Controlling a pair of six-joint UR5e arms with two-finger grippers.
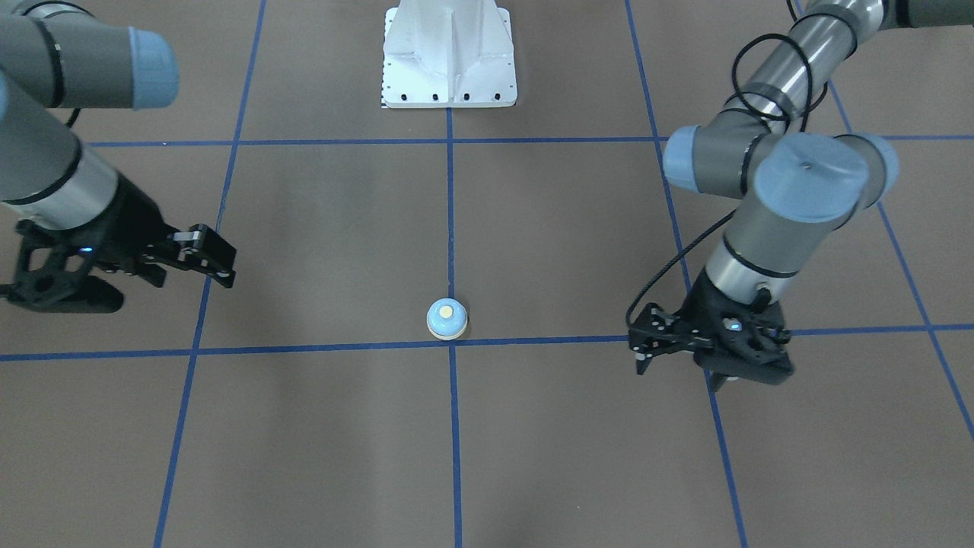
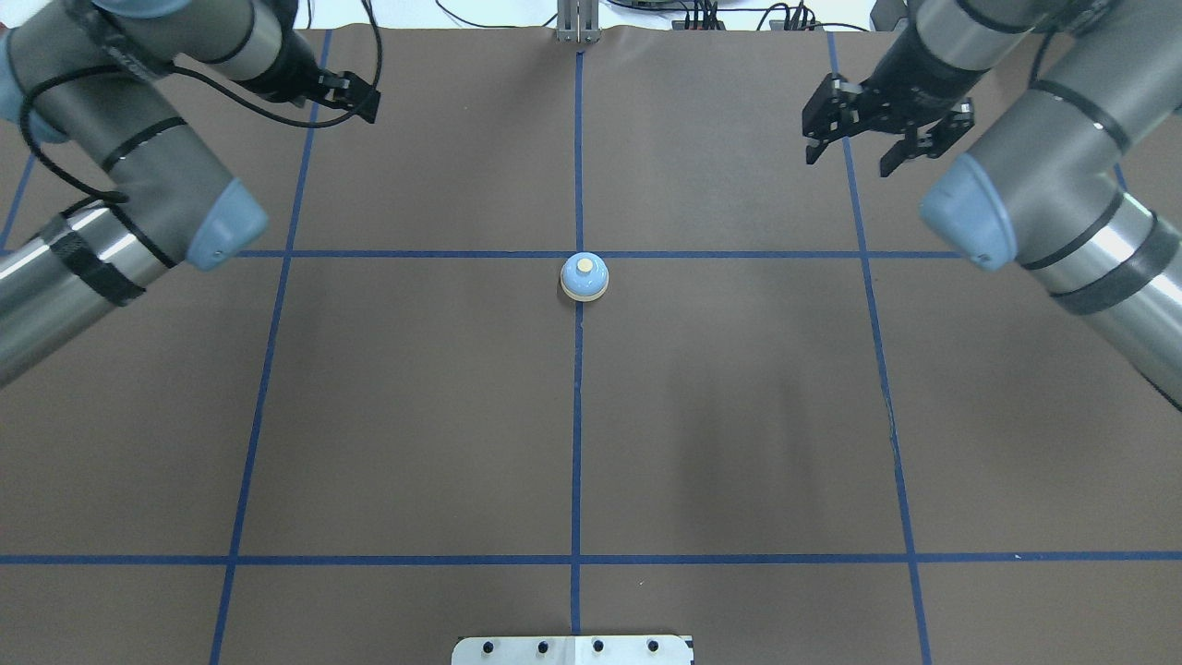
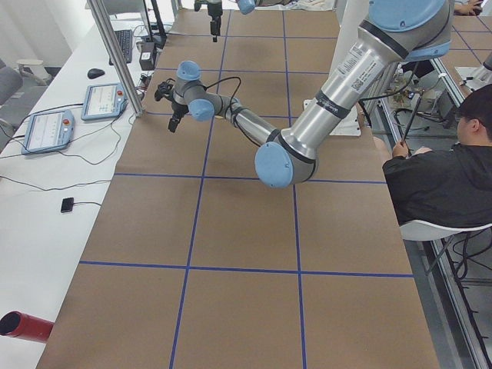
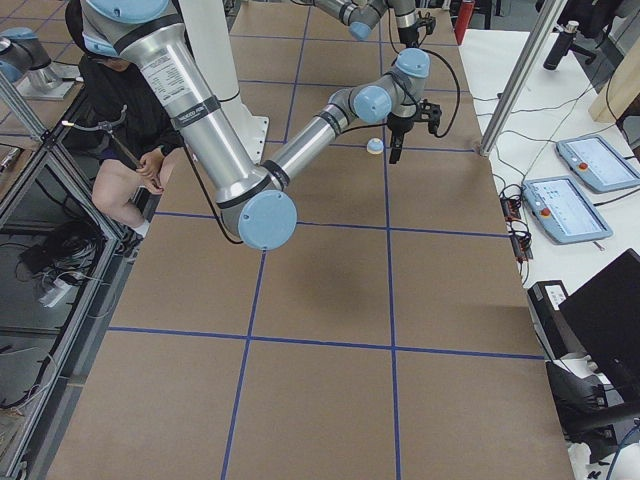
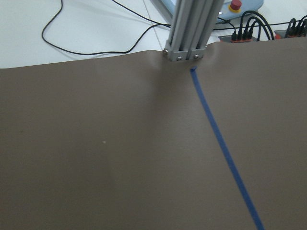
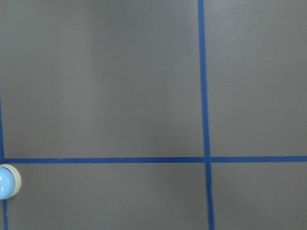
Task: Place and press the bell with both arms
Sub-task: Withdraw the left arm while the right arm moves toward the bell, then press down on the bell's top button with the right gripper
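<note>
The bell point(image 1: 447, 318) is a light-blue dome with a cream base and a pale yellow button. It stands upright on the brown table on the middle blue line, and also shows in the overhead view point(image 2: 584, 276) and at the left edge of the right wrist view point(image 6: 7, 181). My left gripper point(image 1: 638, 342) hangs above the table well to one side of the bell, open and empty point(image 2: 362, 97). My right gripper point(image 1: 221, 259) hangs on the other side, also open and empty point(image 2: 848, 162). Neither touches the bell.
The white pedestal base point(image 1: 449, 57) stands at the robot's edge of the table. An aluminium post point(image 5: 189, 28) rises at the far edge. A seated operator point(image 3: 446, 177) and a side table with pendants point(image 3: 46, 127) flank the table.
</note>
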